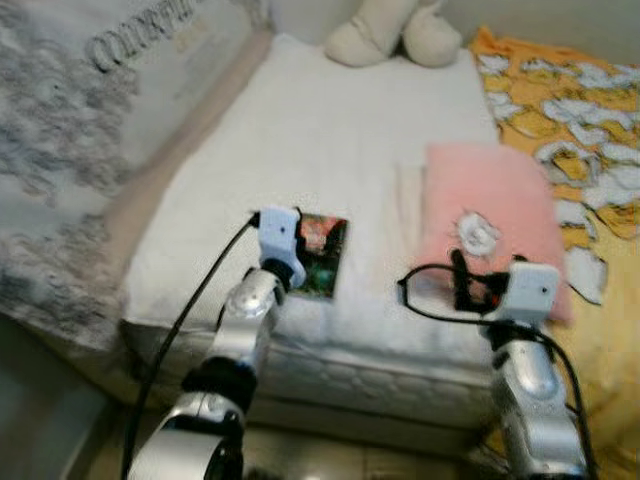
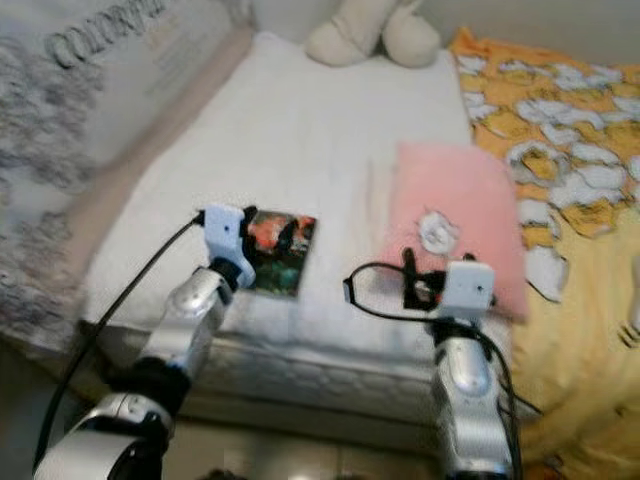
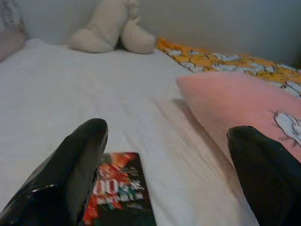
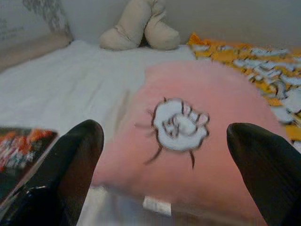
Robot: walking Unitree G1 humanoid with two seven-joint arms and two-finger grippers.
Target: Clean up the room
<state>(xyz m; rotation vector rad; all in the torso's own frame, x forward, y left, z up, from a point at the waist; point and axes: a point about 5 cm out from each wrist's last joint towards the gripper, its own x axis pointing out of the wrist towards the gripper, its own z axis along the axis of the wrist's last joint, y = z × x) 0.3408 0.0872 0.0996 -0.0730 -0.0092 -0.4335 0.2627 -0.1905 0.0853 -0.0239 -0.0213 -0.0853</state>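
Observation:
A dark book with a red and green cover (image 1: 322,257) lies flat on the white mattress (image 1: 330,140) near its front edge. My left gripper (image 1: 308,250) hovers over the book's near end, open; in the left wrist view the book (image 3: 120,193) lies beneath one of the spread fingers (image 3: 75,169). A pink pillow with a white cartoon patch (image 1: 490,215) lies to the right of the book. My right gripper (image 4: 164,132) is open at the pillow's near edge, and the cartoon patch (image 4: 179,125) sits between its fingers.
A cream plush toy (image 1: 395,35) sits at the far end of the bed. A yellow and white patterned blanket (image 1: 575,110) covers the right side. Grey patterned bedding (image 1: 70,130) is bunched along the left. The floor (image 1: 330,455) shows below the mattress edge.

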